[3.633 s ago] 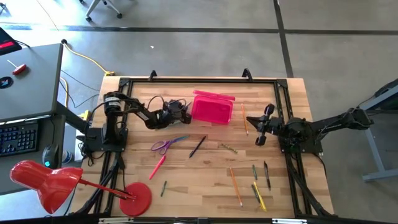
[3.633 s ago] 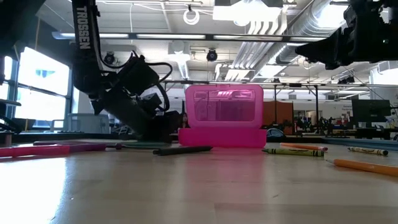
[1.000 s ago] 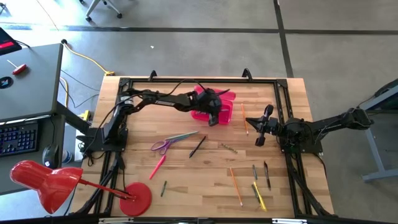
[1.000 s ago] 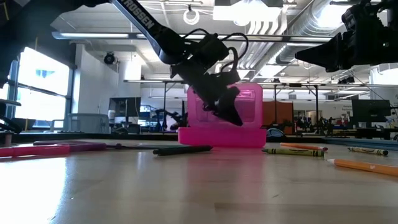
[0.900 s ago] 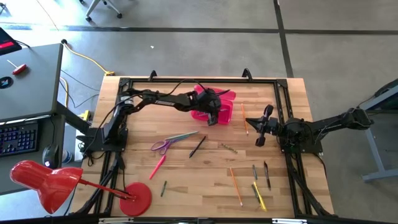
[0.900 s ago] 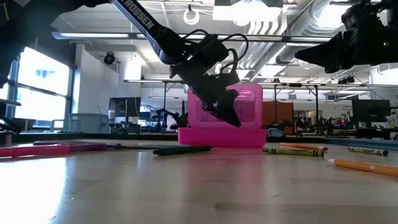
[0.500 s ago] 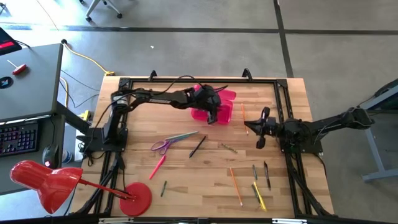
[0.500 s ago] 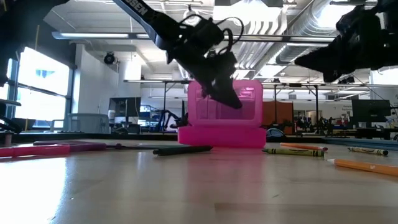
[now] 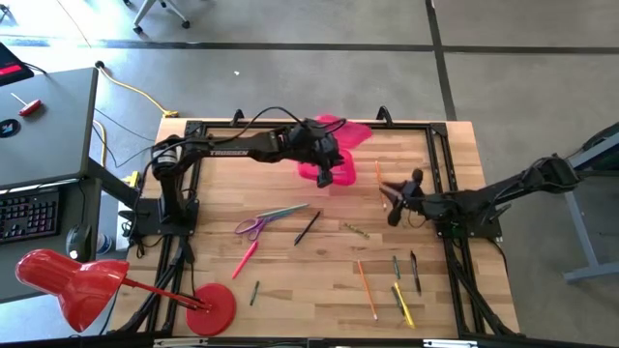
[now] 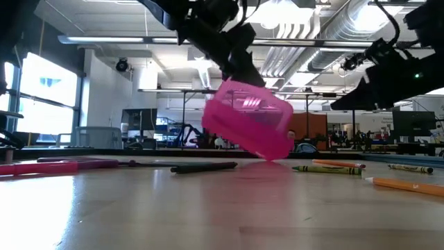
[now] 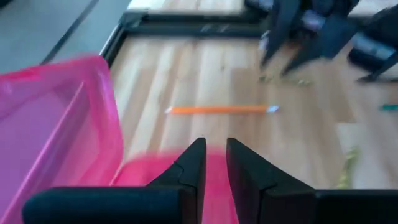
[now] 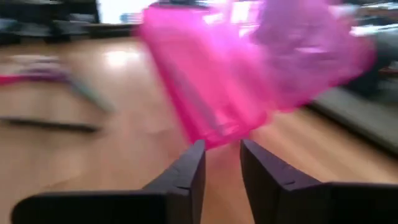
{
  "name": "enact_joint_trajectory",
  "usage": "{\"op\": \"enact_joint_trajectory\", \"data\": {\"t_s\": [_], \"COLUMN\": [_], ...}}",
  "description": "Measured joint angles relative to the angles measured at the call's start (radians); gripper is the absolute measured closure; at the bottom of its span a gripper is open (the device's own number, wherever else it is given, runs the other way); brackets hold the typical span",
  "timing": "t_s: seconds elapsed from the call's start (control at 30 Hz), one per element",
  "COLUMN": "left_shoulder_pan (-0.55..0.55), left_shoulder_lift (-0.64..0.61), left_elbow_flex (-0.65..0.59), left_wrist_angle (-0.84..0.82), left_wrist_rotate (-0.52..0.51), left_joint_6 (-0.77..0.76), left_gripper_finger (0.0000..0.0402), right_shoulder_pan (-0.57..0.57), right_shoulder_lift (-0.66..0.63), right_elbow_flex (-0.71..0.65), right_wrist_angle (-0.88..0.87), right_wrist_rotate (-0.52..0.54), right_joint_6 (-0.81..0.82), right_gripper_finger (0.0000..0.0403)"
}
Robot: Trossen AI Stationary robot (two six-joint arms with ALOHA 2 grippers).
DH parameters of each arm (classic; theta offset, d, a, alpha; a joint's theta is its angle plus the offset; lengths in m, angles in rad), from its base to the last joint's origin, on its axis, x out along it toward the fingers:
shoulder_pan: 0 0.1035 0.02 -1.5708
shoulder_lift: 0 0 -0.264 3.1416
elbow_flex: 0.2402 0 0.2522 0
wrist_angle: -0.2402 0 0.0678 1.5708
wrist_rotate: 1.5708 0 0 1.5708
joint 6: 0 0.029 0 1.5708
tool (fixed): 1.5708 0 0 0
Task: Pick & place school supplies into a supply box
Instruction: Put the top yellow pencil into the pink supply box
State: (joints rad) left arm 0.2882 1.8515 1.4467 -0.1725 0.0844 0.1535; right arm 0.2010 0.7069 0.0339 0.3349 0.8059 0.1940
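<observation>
Supply box: blurry in the right wrist view.
Left gripper: its grip on the box is visible.

High view straight down over table; low view level across it; wrist views close; all share supply box.

The box is bright pink plastic, translucent and glossy — room lights glint off its wall, and in the left wrist view its thin lid lets the wood behind show through as a darker tint. The table is pale wood laid in narrow strips, smooth with a soft sheen; its edge frame looks like black metal. Both grippers are dark and matt, their fingers smooth like moulded plastic. The lamp is glossy red — whether metal or plastic is unclear. The scissors have purple handles, seemingly plastic.
</observation>
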Motion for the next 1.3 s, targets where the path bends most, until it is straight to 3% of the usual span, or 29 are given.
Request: {"op": "enact_joint_trajectory", "data": {"t_s": [0.1,0.27,0.53,0.9,1.3], "left_shoulder_pan": [0.0,0.0,-0.001,-0.002,-0.002], "left_shoulder_lift": [0.015,0.016,-0.05,-0.181,-0.224], "left_elbow_flex": [0.0,0.0,-0.001,-0.001,-0.001], "left_wrist_angle": [-0.048,-0.125,-0.115,-0.111,-0.125], "left_wrist_rotate": [-0.097,-0.178,-0.068,-0.101,-0.092], "left_joint_6": [0.008,-0.015,-0.059,-0.081,-0.077], "left_gripper_finger": [0.031,0.031,0.031,0.0309,0.0309], "right_shoulder_pan": [-0.014,-0.061,-0.107,-0.205,-0.294], "right_shoulder_lift": [0.019,0.088,0.284,0.647,1.019], "right_elbow_flex": [0.0,0.001,0.003,0.162,0.251], "right_wrist_angle": [-0.026,-0.053,0.055,0.055,0.059], "right_wrist_rotate": [0.085,-0.005,-0.03,-0.015,0.055], "right_joint_6": [0.137,0.335,0.357,0.334,0.714], "right_gripper_finger": [0.0297,0.0289,0.0289,0.0289,0.0292]}}
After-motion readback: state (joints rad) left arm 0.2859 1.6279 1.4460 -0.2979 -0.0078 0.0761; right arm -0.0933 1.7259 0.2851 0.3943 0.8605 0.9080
